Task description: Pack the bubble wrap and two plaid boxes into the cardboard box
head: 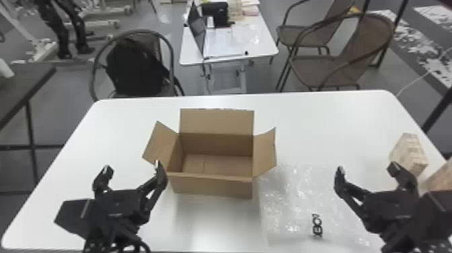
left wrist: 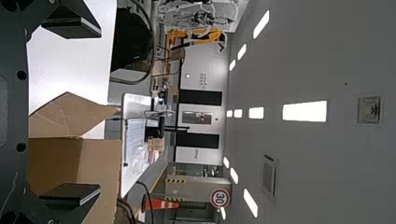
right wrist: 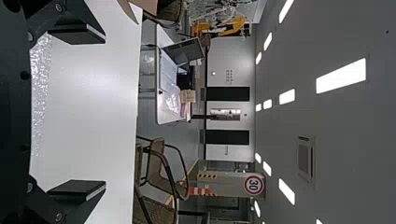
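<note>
Left gripper [head: 132,166] and right gripper [head: 366,167] — both spread wide above table [head: 319,114].

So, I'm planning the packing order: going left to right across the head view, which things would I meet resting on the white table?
The open cardboard box → the bubble wrap → one plaid box → the other plaid box, cut off by the right edge.

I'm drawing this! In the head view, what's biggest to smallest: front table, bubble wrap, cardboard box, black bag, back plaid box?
1. Front table
2. Bubble wrap and cardboard box: too close to rank
3. Black bag
4. Back plaid box
</note>
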`<state>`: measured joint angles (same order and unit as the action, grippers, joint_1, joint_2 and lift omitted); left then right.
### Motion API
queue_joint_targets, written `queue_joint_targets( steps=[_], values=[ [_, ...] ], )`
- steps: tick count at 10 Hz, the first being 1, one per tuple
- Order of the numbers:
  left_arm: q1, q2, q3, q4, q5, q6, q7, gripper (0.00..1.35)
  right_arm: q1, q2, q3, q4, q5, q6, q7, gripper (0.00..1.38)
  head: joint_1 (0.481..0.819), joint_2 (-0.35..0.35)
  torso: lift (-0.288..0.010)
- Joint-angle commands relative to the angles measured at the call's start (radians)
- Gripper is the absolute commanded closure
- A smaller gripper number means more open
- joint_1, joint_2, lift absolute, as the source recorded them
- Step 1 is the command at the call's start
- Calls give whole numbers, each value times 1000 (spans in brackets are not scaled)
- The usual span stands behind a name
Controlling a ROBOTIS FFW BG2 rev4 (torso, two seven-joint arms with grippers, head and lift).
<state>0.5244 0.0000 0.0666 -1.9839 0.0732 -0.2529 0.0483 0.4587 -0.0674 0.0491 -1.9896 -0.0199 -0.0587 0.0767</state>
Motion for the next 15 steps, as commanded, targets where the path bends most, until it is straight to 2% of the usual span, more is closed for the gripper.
queue_joint_targets(
  steps=[1,9,10,12,15],
  values=[
    [-1,-3,1,-1,4,3,-1,133,0,0,0,0,0,0,0,190,695,111,-108],
    [-21,-3,2,7,4,-2,-5,139,-6,-2,2,3,0,-1,0,190,695,111,-108],
    [-44,-3,19,4,33,34,-24,139,-6,-3,2,3,-2,0,2,190,695,111,-108],
    [-112,-3,81,0,91,127,-125,162,-8,-8,6,6,-6,0,2,190,695,114,-108],
    [-241,-3,226,-1,195,420,-334,165,-15,-12,14,12,-9,0,2,190,695,134,-108]
  ],
)
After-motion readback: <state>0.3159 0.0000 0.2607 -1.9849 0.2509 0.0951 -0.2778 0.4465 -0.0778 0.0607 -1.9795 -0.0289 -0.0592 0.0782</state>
